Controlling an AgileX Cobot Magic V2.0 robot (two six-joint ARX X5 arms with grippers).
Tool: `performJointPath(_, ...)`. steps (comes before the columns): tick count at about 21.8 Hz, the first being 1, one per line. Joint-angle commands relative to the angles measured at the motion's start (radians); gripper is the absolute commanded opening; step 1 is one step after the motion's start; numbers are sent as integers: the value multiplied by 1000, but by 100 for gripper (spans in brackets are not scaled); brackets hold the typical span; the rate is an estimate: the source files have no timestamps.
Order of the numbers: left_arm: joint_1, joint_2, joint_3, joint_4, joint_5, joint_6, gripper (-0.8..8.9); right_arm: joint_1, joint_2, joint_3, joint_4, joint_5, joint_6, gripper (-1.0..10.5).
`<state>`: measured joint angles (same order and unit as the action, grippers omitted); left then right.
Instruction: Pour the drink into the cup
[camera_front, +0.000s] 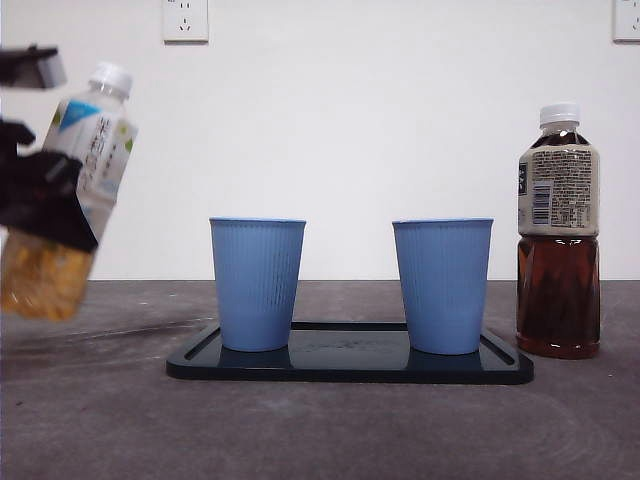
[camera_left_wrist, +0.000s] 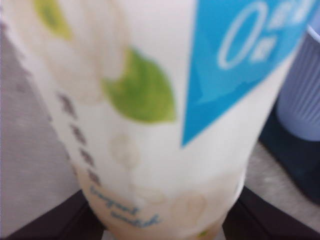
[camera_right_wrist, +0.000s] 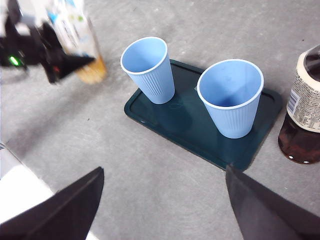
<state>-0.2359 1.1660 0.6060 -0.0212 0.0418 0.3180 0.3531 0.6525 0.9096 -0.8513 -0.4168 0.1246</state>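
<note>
Dark tray on grey table; brown-drink bottle just beside tray; wall sockets behind.

Even, soft light fills the room; shadows on the bench are faint. Up close, the bottle label blurs badly, and its held shape smears slightly at the side.

Two cups on tray, bottle just right.
</note>
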Motion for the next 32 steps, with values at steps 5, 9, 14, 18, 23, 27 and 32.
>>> performJointPath(5,-49,-18,290,-308,-153,382,239,6,6,14,-49,-17,-75,377)
performJointPath(9,-108,-17,374,-395,-273,517,239,7,6,14,-75,-110,-87,377)
performJointPath(14,-182,4,404,-435,-452,685,239,32,6,14,-78,-162,-87,377)
performJointPath(18,-229,64,405,-429,-594,753,213,67,6,14,-82,-185,-87,377)
performJointPath(23,-277,142,423,-418,-695,826,213,107,6,14,-96,-211,-87,377)
performJointPath(27,-293,179,450,-401,-736,845,213,127,6,14,-99,-216,-87,377)
performJointPath(32,-312,222,496,-403,-785,875,213,155,6,14,-107,-216,-88,377)
